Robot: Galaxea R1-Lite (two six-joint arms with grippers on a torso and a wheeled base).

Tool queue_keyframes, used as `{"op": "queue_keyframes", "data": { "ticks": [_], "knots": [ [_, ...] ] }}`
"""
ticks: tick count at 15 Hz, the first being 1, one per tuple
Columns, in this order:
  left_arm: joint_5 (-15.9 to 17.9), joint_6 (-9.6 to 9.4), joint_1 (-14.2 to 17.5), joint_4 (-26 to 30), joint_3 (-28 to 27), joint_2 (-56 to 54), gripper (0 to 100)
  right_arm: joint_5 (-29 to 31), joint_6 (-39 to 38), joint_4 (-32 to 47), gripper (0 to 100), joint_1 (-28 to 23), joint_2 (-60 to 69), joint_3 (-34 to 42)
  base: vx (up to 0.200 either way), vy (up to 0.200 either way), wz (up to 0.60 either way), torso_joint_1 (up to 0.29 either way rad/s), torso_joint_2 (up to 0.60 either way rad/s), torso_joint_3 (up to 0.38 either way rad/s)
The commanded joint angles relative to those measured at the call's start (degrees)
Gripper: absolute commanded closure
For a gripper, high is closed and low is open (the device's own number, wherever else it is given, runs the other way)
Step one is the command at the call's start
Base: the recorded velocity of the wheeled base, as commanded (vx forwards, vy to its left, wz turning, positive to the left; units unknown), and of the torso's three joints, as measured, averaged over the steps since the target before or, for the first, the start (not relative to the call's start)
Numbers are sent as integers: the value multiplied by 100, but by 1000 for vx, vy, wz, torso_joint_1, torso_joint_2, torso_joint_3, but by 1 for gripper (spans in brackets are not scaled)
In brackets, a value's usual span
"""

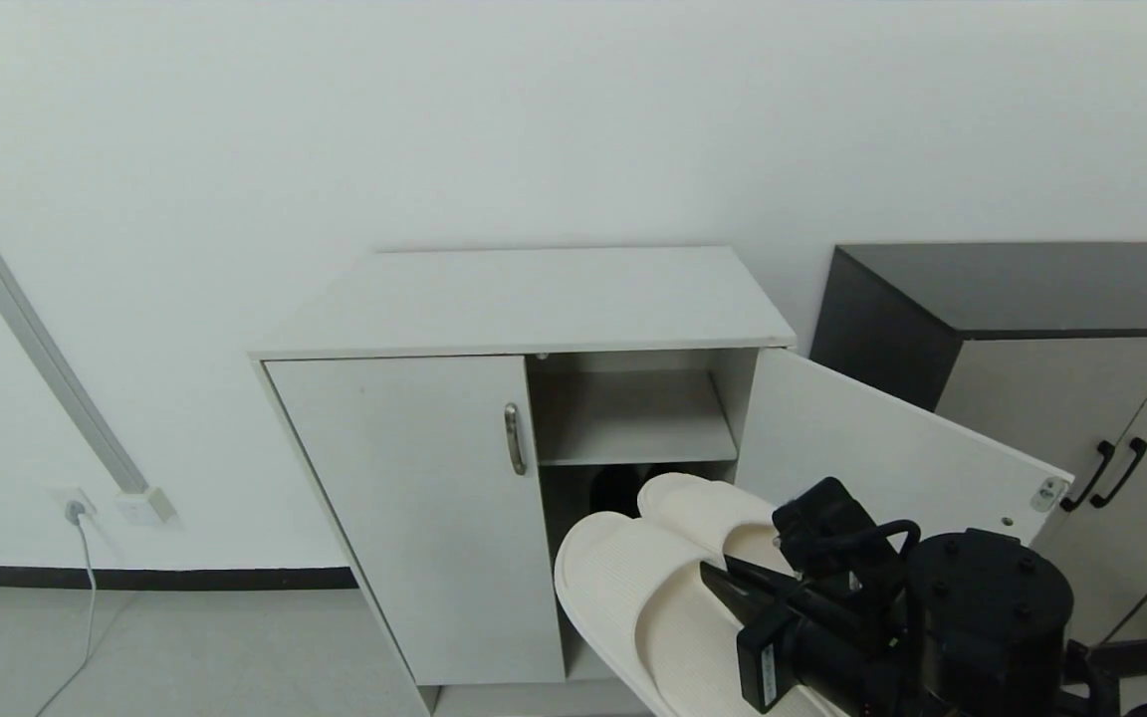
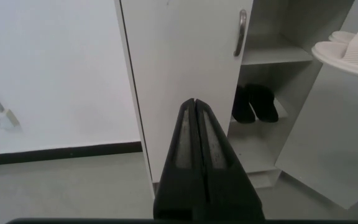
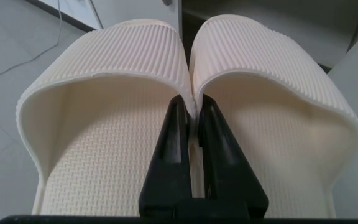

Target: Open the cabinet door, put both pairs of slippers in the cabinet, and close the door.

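The white cabinet (image 1: 534, 299) has its left door (image 1: 414, 498) closed and its right door (image 1: 882, 448) swung open. My right gripper (image 1: 723, 586) is shut on a pair of cream slippers (image 1: 633, 588), pinching their inner edges together (image 3: 191, 106), just in front of the open side. The cream slippers (image 2: 353, 46) hang at about shelf height. A black pair of slippers (image 2: 257, 102) stands on the cabinet's lower shelf, below the upper one. My left gripper (image 2: 195, 106) is shut with nothing in it, low and facing the closed door with its metal handle (image 2: 242, 32).
A dark cabinet (image 1: 1032, 299) with two black handles (image 1: 1111, 473) stands right behind the open door. A wall socket with a plugged cable (image 1: 76, 513) and a grey conduit (image 1: 26, 329) are on the wall to the left. Bare floor (image 1: 135, 647) lies left of the cabinet.
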State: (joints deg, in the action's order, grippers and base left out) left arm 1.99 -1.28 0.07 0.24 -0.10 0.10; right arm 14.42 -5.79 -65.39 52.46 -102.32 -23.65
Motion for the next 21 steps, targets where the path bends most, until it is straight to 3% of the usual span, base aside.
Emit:
{"op": "queue_keyframes", "data": {
  "ticks": [1, 13, 19, 21],
  "knots": [
    [-5, 5, 1, 2, 1, -1, 100, -1, -1, 0, 100, 1, -16, 1, 0, 0, 0, -188, 520, 320],
    [-5, 5, 1, 2, 1, -1, 100, -1, -1, -44, 100, 72, -219, 45, 0, 0, 0, -145, 476, 330],
    [3, -4, 1, 2, 1, -1, 100, 61, 377, -870, 100, 89, -737, 256, 0, 0, 0, -50, 433, 378],
    [3, -4, 1, 2, 1, -1, 100, 535, 412, -1099, 100, 309, -1054, -114, 0, 0, 0, -7, 178, 178]
  ]
}}
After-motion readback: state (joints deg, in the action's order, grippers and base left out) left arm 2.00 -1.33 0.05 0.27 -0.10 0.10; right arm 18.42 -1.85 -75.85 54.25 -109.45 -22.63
